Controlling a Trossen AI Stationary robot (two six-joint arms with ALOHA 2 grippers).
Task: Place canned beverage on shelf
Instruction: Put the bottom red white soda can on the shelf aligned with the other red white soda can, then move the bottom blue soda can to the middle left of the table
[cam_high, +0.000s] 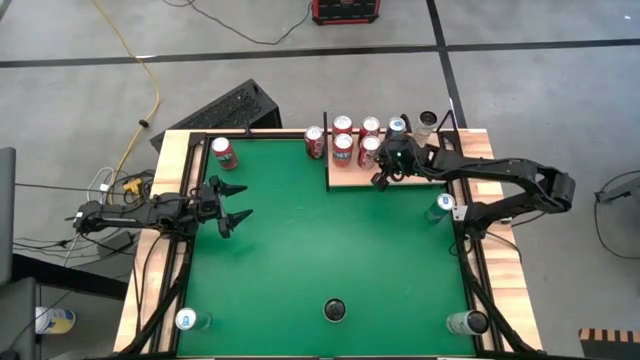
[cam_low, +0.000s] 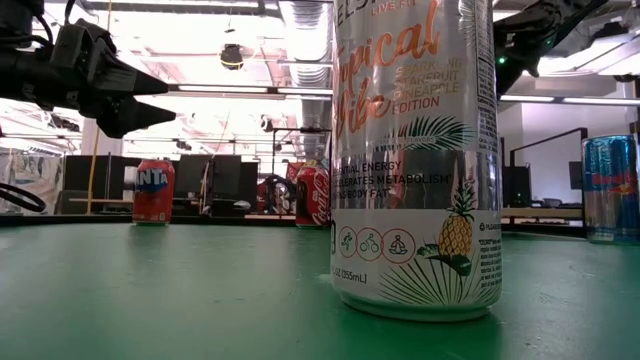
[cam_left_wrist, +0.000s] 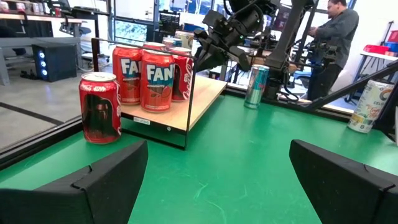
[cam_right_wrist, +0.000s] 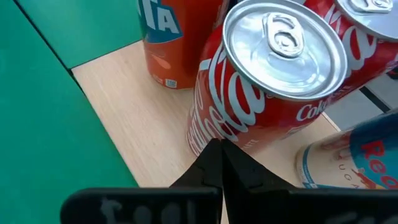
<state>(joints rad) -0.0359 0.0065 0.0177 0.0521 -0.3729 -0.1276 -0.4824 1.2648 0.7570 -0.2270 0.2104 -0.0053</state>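
Note:
The pale wooden shelf (cam_high: 352, 176) with thin black posts stands at the table's far right. Several cans stand upright on it: orange Fanta cans (cam_left_wrist: 158, 79), red Coca-Cola cans (cam_right_wrist: 273, 93) and a blue can (cam_right_wrist: 348, 158). My right gripper (cam_high: 383, 178) is shut and empty, hovering over the shelf's near part just in front of those cans; it also shows in the left wrist view (cam_left_wrist: 205, 55). My left gripper (cam_high: 236, 203) is open and empty above the table's left side. A Coca-Cola can (cam_left_wrist: 99, 107) stands on the table beside the shelf's left edge.
Loose cans stand on the green table: a Fanta can (cam_high: 223, 152) far left, a blue can (cam_high: 445, 205) at the right edge, a tall silver can (cam_low: 415, 160) near centre, and one at each near corner (cam_high: 186, 320) (cam_high: 468, 322). A person (cam_left_wrist: 333, 37) stands beyond the table.

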